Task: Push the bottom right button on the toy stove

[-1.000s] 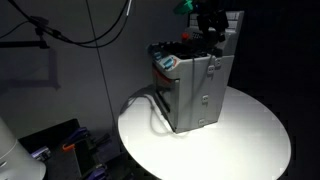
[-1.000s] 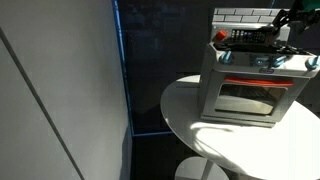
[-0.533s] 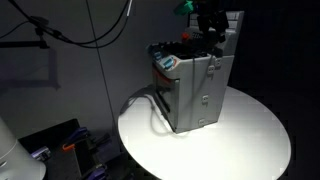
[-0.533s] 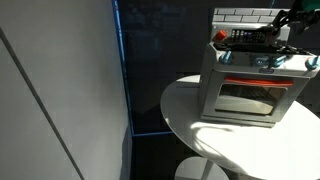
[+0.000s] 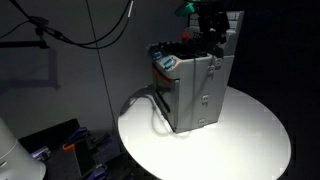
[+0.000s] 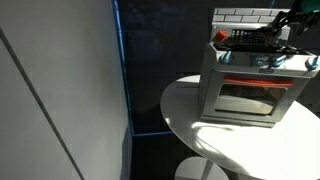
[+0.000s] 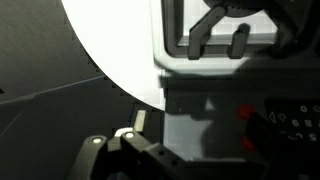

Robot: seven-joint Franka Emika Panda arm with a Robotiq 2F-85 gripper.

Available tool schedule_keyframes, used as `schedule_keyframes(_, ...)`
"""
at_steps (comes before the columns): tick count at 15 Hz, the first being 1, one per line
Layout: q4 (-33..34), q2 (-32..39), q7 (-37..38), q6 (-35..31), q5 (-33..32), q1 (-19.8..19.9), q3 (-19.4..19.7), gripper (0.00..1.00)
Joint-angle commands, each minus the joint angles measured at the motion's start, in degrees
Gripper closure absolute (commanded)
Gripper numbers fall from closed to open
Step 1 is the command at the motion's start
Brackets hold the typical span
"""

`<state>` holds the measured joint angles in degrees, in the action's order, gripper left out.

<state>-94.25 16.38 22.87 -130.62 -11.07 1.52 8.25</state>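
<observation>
Our gripper (image 5: 210,24) hangs over the back of the toy stove (image 5: 195,90), which sits just below the jaws on the round white table (image 5: 250,138). The jaws are open.

Black cables (image 5: 88,42) hang near a round white table (image 5: 250,140).

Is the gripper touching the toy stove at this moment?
Cannot tell. In both exterior views the gripper overlaps the dark top of the toy stove; neither contact nor gap shows.
</observation>
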Motion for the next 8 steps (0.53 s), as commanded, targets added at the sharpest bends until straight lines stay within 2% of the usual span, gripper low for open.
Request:
schedule_keyframes(1, 2.77, 1.62, -0.55, 0.02, 0.59, 0.41, 0.07, 0.00)
schedule_keyframes(8, 3.13, 2.03, -0.69, -0.38, 0.76, 0.41, 0.01, 0.00)
